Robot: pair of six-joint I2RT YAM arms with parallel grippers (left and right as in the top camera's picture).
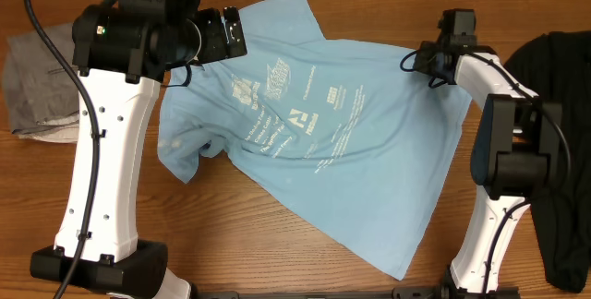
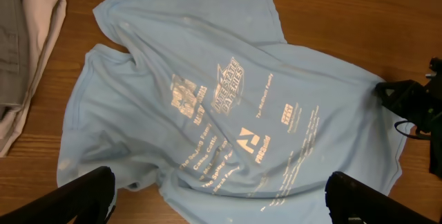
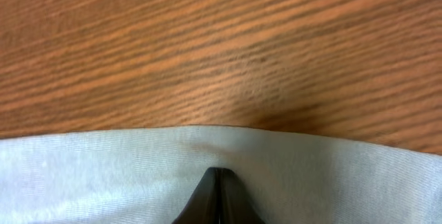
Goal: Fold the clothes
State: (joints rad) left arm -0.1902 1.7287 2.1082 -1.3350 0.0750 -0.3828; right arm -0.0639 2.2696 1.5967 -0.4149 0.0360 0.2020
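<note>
The clothes are a light blue T-shirt (image 1: 314, 142) lying rumpled on the wooden table, white printed text facing up. One sleeve points to the back, and the left side is bunched. My left gripper (image 1: 229, 31) hovers over the shirt's back left part, open wide. In the left wrist view its black fingers (image 2: 83, 196) frame the printed shirt (image 2: 228, 113) with nothing between them. My right gripper (image 1: 417, 59) sits at the shirt's back right corner. The right wrist view shows its fingertips (image 3: 219, 175) shut together on the light blue fabric (image 3: 103, 175), just inside the hem.
A grey and white pile of clothes (image 1: 37, 82) lies at the left edge, also visible in the left wrist view (image 2: 21, 44). A black garment (image 1: 559, 151) covers the right edge. Both arm bases stand at the front of the table (image 1: 277, 244).
</note>
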